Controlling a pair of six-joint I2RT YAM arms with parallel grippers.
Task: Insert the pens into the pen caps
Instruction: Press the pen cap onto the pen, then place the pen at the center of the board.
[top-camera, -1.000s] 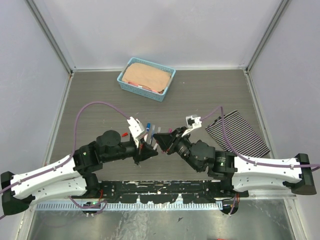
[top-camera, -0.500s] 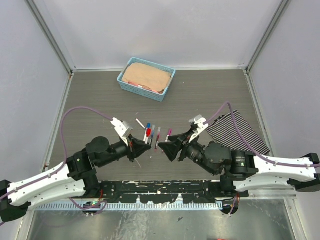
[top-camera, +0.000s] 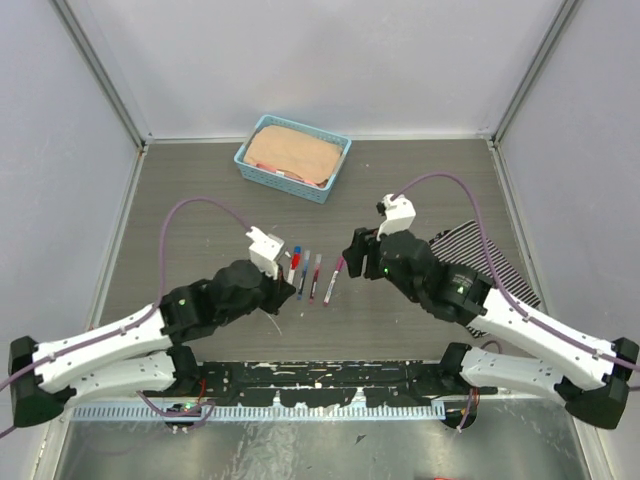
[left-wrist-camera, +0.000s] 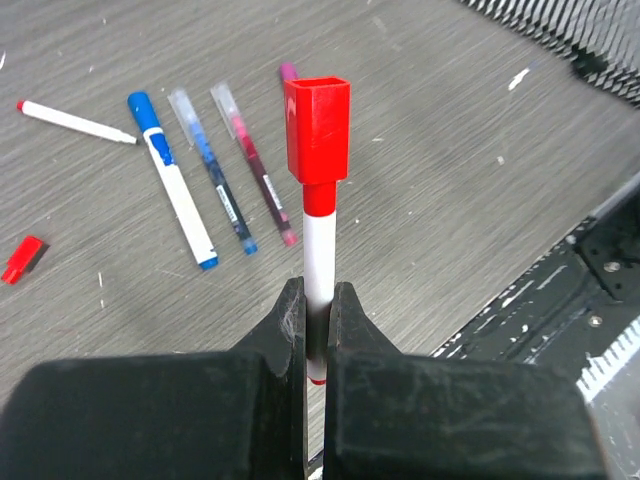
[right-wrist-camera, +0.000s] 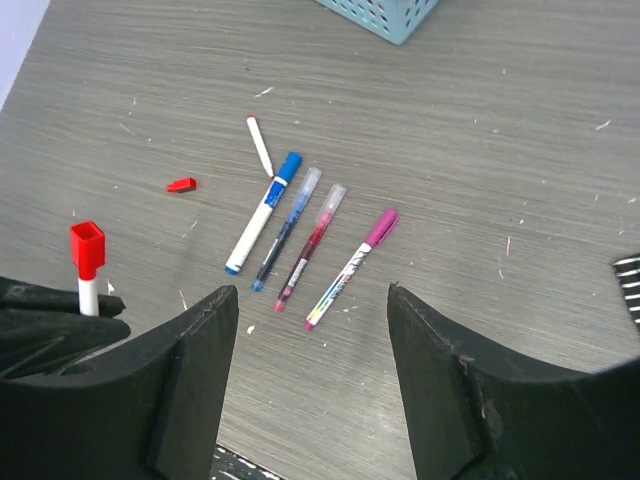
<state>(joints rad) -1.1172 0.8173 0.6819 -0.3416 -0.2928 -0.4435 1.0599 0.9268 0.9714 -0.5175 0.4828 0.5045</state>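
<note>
Left wrist view: above the surface (left-wrist-camera: 480, 200), my left end effector (left-wrist-camera: 317, 300) clamps an upright red pen (left-wrist-camera: 320, 235) carrying a red cap (left-wrist-camera: 317, 130). My right end effector (right-wrist-camera: 310, 330) stands open over four capped pens (right-wrist-camera: 310, 245) lying side by side.

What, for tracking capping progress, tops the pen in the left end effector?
A square red plastic cap on the thin white pen; the pen's end inside is hidden.

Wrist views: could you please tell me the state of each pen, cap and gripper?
left gripper: shut on red pen
right gripper: open, empty
red pen: capped, upright
white pen: uncapped, lying flat
loose red cap: on no pen
blue pen: capped
dark blue pen: capped
maroon pen: capped
magenta pen: capped
</note>
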